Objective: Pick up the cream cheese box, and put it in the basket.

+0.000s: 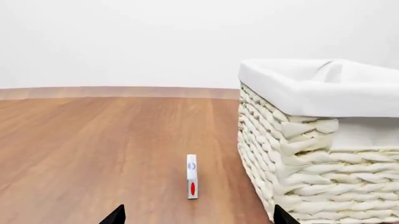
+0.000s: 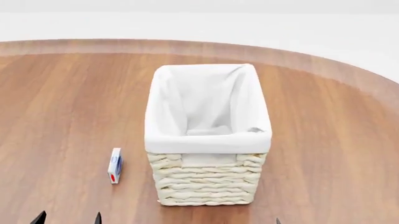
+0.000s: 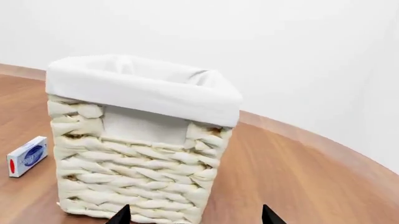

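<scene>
The cream cheese box (image 2: pixel 115 165) is a small thin white box with a blue oval and a red mark. It stands on its narrow edge on the wooden table, just left of the basket (image 2: pixel 206 184). It also shows in the left wrist view (image 1: pixel 192 177) and the right wrist view (image 3: pixel 27 156). The basket is tall, cream-white wicker with a white liner, and looks empty. My left gripper (image 1: pixel 194 218) is open and empty, a short way in front of the box. My right gripper (image 3: pixel 194 217) is open and empty, facing the basket's near corner (image 3: pixel 149 186).
The round wooden table (image 2: pixel 56 107) has a raised rim curving along the back and right (image 2: pixel 349 74). A plain white wall stands behind it. Bare wood lies left of the box and right of the basket.
</scene>
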Available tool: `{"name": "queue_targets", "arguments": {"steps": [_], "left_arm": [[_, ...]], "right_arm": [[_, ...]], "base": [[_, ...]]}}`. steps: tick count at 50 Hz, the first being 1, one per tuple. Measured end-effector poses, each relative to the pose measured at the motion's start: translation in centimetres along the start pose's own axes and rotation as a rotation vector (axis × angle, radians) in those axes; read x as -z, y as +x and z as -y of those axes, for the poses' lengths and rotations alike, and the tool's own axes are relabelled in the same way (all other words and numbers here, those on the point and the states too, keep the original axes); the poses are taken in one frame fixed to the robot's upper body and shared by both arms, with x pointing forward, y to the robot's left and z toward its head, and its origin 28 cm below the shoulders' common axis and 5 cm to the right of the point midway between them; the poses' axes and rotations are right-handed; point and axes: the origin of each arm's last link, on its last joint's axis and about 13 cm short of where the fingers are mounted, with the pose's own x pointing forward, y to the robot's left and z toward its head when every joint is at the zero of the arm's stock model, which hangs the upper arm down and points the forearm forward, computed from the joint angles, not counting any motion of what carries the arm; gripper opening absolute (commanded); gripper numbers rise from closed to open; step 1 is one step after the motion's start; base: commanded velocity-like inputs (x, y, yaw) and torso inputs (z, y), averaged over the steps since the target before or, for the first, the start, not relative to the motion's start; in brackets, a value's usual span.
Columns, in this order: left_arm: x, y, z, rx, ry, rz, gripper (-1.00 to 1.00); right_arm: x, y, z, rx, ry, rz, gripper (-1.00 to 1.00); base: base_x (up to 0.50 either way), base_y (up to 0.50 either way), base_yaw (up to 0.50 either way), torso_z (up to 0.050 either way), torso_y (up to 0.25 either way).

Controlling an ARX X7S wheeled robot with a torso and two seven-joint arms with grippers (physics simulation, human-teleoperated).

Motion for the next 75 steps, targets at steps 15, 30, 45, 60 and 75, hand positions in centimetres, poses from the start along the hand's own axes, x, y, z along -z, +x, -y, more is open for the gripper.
{"name": "queue_targets", "arguments": {"steps": [15,30,45,60,75], "left_arm": [[-0.02,0.01,-0.01,-0.002,0.001,0.001,1.0],[-0.05,0.01,-0.04,-0.005,-0.002,0.003,1.0],[0.11,-0.02,-0.06,-0.005,-0.003,-0.001,1.0],[0.13,0.06,-0.04,-0.006,-0.002,-0.001,1.0],[0.09,0.1,-0.05,-0.014,-0.006,-0.007,1.0]], "right_arm": [[-0.04,0.03,0.03,0.001,0.005,-0.005,1.0],[0.0,0.08,-0.01,0.003,0.012,-0.01,1.0],[0.13,-0.02,-0.15,-0.008,0.014,-0.013,1.0],[0.28,0.13,-0.27,-0.012,0.014,-0.03,1.0],[0.34,0.18,-0.32,-0.014,0.016,-0.032,1.0]], "base": [[0.26,0.0,0.0,0.0,0.0],[0.03,0.0,0.0,0.0,0.0],[0.18,0.0,0.0,0.0,0.0],[0.08,0.0,0.0,0.0,0.001],[0.0,0.0,0.0,0.0,0.0]]}}
